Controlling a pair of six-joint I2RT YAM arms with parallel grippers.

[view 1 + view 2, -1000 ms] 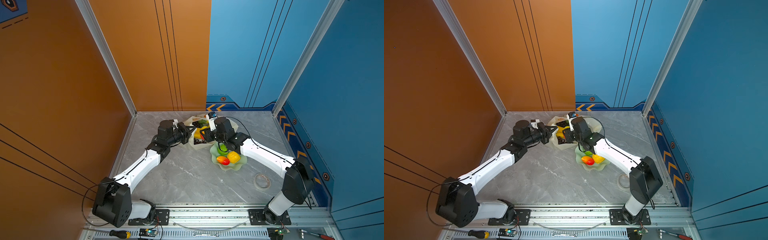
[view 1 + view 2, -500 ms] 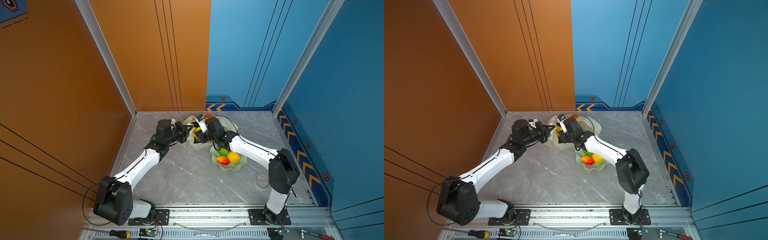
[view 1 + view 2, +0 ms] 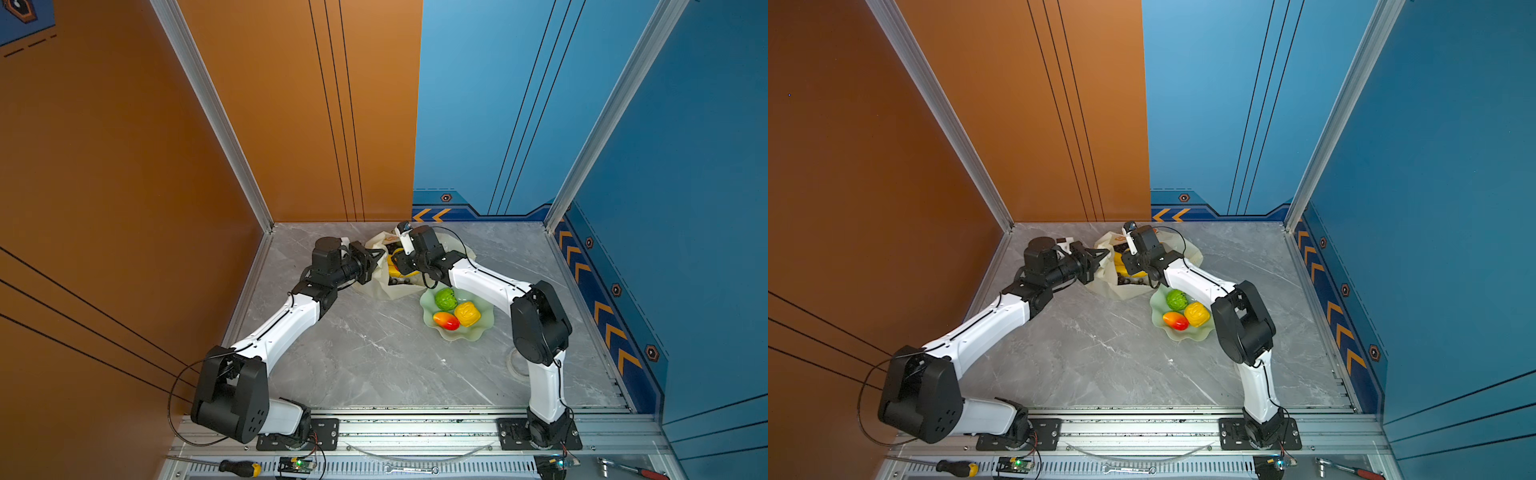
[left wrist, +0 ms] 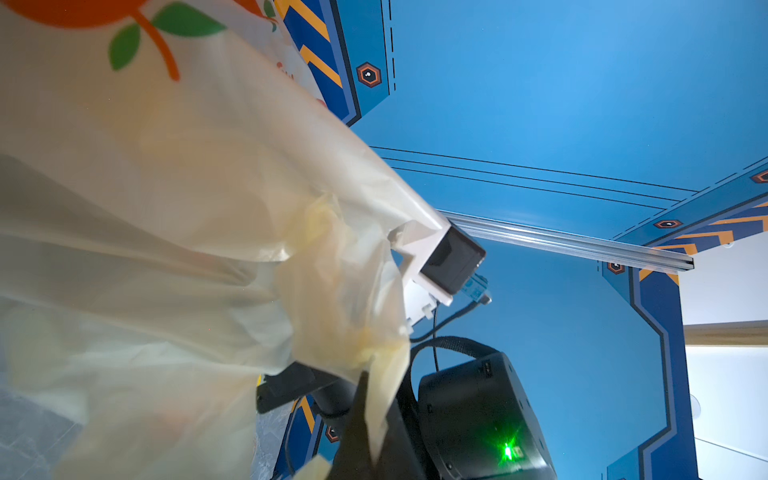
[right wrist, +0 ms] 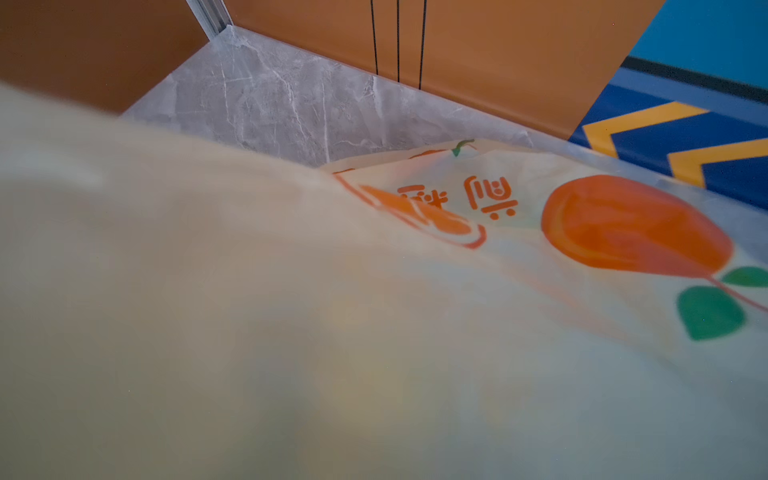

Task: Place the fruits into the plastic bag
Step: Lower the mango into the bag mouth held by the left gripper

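The cream plastic bag (image 3: 390,291) (image 3: 1121,291) lies crumpled at the back of the table. My left gripper (image 3: 377,257) (image 4: 370,419) is shut on the bag's rim and holds it up. My right gripper (image 3: 397,262) (image 3: 1126,262) reaches into the bag's mouth over a yellow fruit (image 3: 405,273); its jaws are hidden. In the right wrist view, bag film (image 5: 498,291) covers the lens. Dark grapes (image 3: 399,282) show inside the bag. On the pale green dish (image 3: 478,334) lie a bumpy green fruit (image 3: 446,299), a yellow lumpy fruit (image 3: 467,313) and a red-yellow mango (image 3: 446,321).
A clear ring (image 3: 514,362) lies on the marble beside the right arm's elbow. On the front rail lie a screwdriver (image 3: 241,468), a wrench (image 3: 409,470) and a ratchet (image 3: 623,469). The back wall stands just behind the bag.
My right gripper has moved down into the bag's mouth. My left gripper has drawn the bag's rim slightly to the left.
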